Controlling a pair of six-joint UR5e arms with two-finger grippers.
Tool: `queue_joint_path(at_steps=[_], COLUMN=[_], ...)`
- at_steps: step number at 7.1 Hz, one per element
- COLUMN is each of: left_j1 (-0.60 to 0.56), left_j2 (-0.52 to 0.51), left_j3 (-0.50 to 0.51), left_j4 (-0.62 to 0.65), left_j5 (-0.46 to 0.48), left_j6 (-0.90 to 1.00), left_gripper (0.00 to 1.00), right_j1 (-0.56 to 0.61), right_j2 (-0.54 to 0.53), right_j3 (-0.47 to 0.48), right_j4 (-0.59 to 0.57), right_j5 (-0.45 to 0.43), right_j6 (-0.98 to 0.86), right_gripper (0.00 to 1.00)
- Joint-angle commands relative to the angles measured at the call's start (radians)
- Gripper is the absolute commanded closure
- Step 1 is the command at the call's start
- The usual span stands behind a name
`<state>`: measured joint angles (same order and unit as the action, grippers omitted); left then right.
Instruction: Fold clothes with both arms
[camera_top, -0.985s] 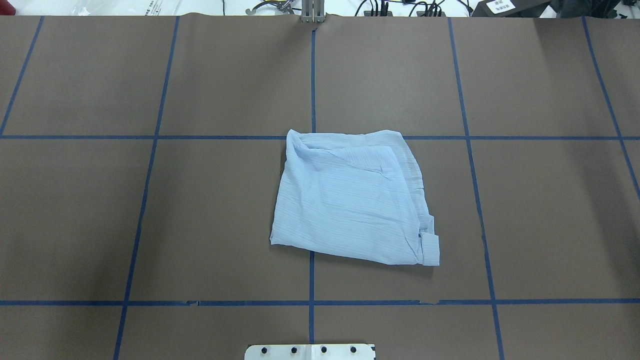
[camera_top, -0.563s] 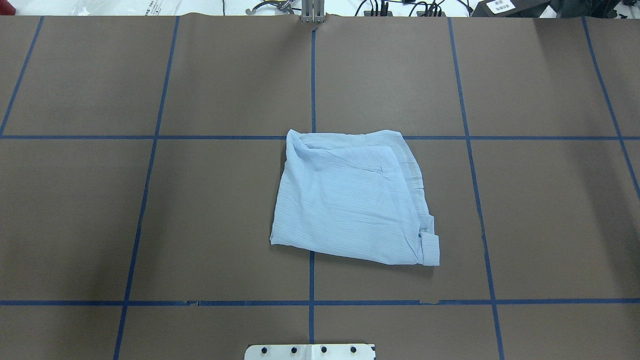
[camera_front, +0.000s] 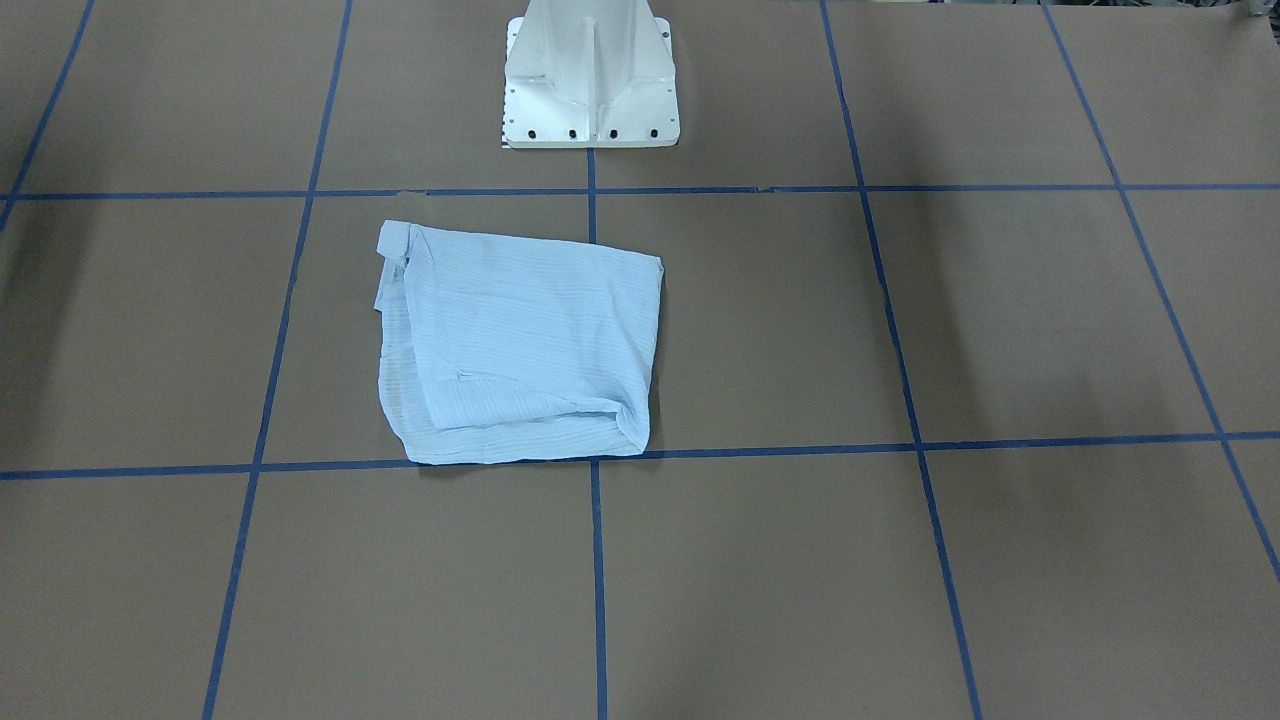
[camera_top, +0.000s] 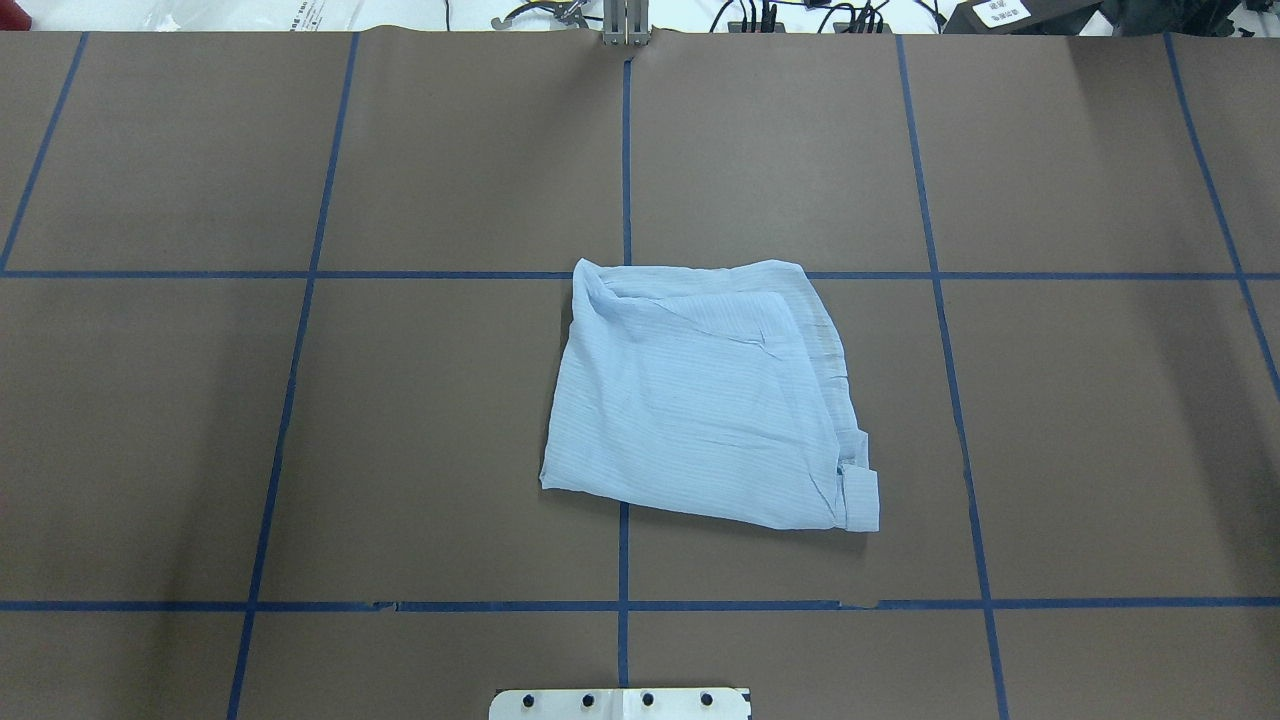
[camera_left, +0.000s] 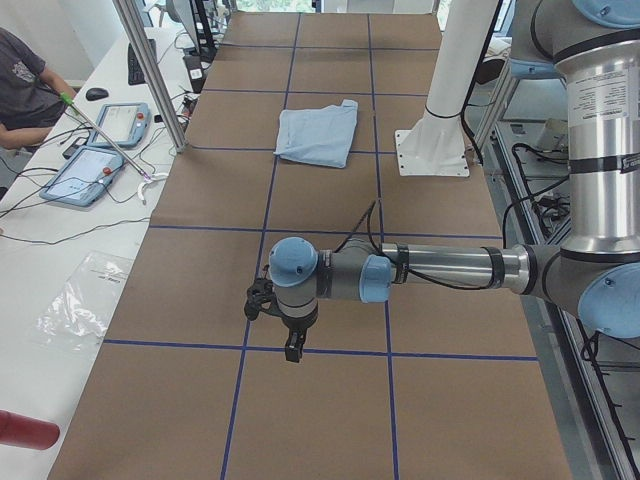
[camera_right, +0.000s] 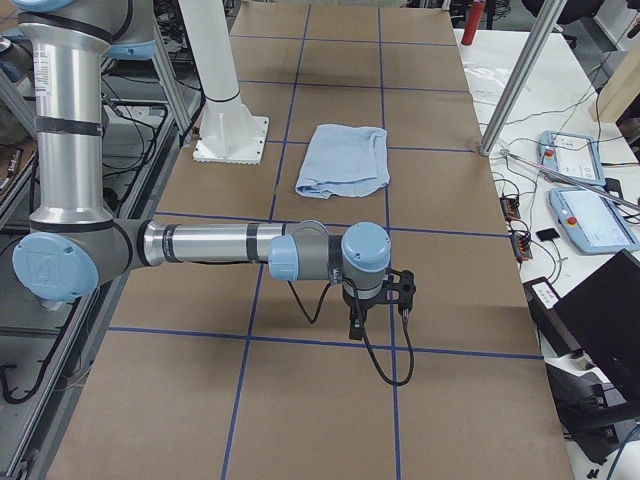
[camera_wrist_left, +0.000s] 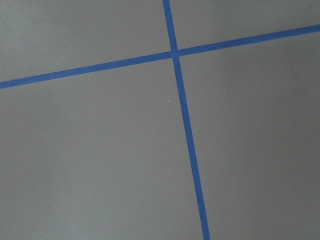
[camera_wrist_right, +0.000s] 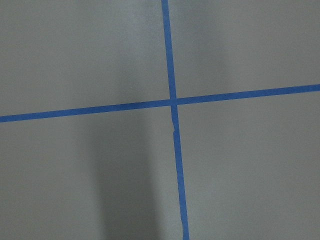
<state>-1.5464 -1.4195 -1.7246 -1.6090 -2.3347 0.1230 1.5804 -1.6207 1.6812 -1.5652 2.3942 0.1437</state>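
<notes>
Shirt (camera_top: 700, 400) lies folded in a rough square at the middle of the bench (camera_top: 400, 450), just ahead of the white pedestal (camera_front: 590, 80). Low and level, the left arm (camera_left: 440, 268) and the right arm (camera_right: 210, 243) stretch over opposite bench ends, wrists turned down, well apart from the shirt. Whether their jaws are parted or closed cannot be told.

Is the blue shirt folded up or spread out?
Folded. The shirt lies as a squarish bundle, layers showing along one edge, no sleeves sticking out.
</notes>
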Motion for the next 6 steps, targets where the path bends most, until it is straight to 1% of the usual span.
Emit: queue_joint_path(at_steps=[1, 6], left_j1=[0.0, 0.0], left_j2=[-0.004, -0.009], left_j3=[0.002, 0.002], left_j4=[-0.003, -0.003], left_j5=[0.0, 0.0], left_j6=[-0.003, -0.003], left_gripper=[0.0, 0.0], right_j1=[0.0, -0.003], right_j2=[-0.001, -0.001], right_j3=[0.0, -0.009], right_j4=[0.001, 0.005], right_j5=[-0.001, -0.009], right_j6=[-0.001, -0.003], right_gripper=[0.0, 0.0])
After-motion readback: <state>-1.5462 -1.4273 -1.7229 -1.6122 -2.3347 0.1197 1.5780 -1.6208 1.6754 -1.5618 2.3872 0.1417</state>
